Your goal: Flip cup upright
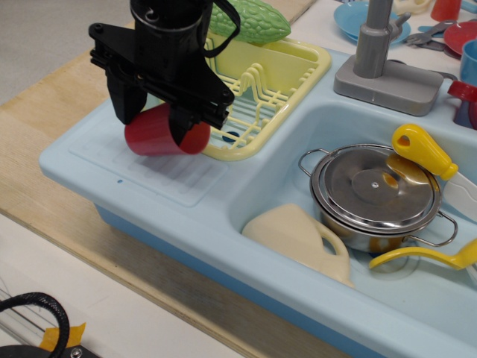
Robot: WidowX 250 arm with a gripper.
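Observation:
The red cup (155, 133) lies on its side, tilted, held between the fingers of my black gripper (153, 123) just above the ribbed drainboard (149, 175) of the light blue toy sink. One finger is at its left end and one at its right end near the rim. The gripper is shut on the cup and covers its top.
A yellow dish rack (272, 89) stands right behind the cup, with a green plastic vegetable (257, 21) on it. In the basin are a cream mug (302, 239), a lidded steel pot (380, 194) and yellow utensils (421, 149). A grey faucet (376, 56) stands behind.

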